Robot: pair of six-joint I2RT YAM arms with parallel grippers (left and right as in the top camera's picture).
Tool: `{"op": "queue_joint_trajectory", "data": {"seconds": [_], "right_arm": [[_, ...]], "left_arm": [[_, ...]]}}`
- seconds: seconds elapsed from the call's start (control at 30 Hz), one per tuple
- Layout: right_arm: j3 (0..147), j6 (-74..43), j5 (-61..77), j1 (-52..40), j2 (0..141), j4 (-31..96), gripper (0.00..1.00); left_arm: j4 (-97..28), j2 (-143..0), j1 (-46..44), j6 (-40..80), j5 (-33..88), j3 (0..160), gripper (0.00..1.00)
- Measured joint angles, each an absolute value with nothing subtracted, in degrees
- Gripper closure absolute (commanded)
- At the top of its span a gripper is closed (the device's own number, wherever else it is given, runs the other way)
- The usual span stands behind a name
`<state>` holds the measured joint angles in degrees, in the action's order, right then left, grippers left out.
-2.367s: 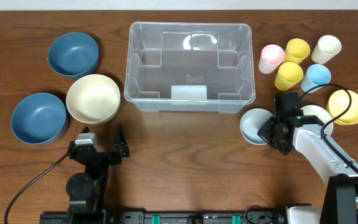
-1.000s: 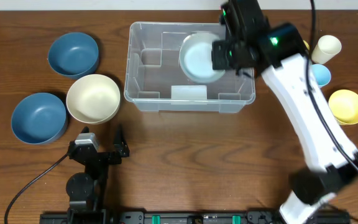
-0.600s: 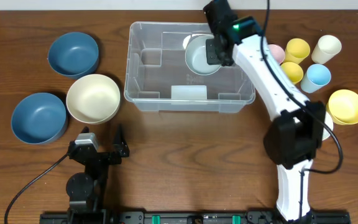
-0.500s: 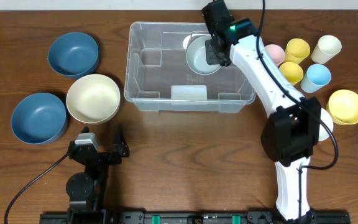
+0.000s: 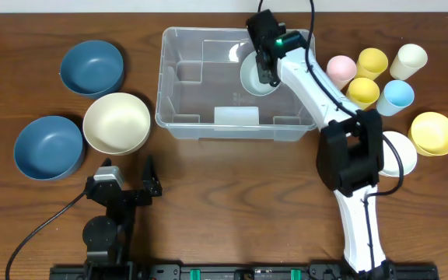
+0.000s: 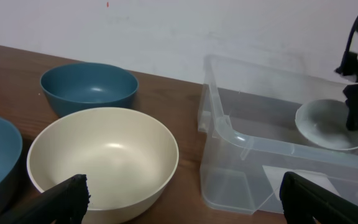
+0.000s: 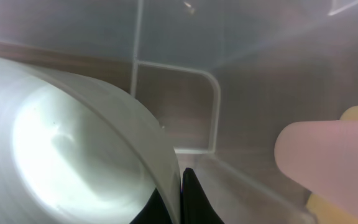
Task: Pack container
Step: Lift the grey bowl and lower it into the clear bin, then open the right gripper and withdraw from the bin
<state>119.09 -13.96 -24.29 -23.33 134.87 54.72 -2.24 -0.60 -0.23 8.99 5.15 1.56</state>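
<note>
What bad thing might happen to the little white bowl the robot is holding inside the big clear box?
The right gripper pinches only the rim of the pale bowl, and the bowl looks tilted, so it might slip or land crooked when let go. The arm also reaches over the wall of the container, close to the pink cup, so pulling back could bump either one.

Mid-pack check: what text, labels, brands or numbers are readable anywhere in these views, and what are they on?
No text can be read in any view.
Container: a faint moulded mark on its floor, too small to read.
Container's front wall: a pale patch, which looks blank.
Pale bowl in the container: plain, no print.
Nothing else shows any lettering.
</note>
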Motion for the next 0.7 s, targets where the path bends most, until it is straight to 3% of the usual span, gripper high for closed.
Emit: {"op": "queue_joint_trajectory", "data": {"seconds": [0.1,0.3,0.7], "right_arm": [[119.09,-13.54,-25.45,-23.03,135.28,54.08,0.82],[119.09,-11.86,-27.07,-22.11,135.28,53.89,0.67],[128.16,-9.61,-25.41,-22.37,135.28,61.73,0.58]], "left_arm": [[-2.26,-0.60,-0.23,8.99,5.15,1.56,0.02],[-2.24,-0.60,-0.23,8.99,5.15,1.56,0.02],[-2.26,-0.60,-0.23,8.99,5.15,1.56,0.02]]}}
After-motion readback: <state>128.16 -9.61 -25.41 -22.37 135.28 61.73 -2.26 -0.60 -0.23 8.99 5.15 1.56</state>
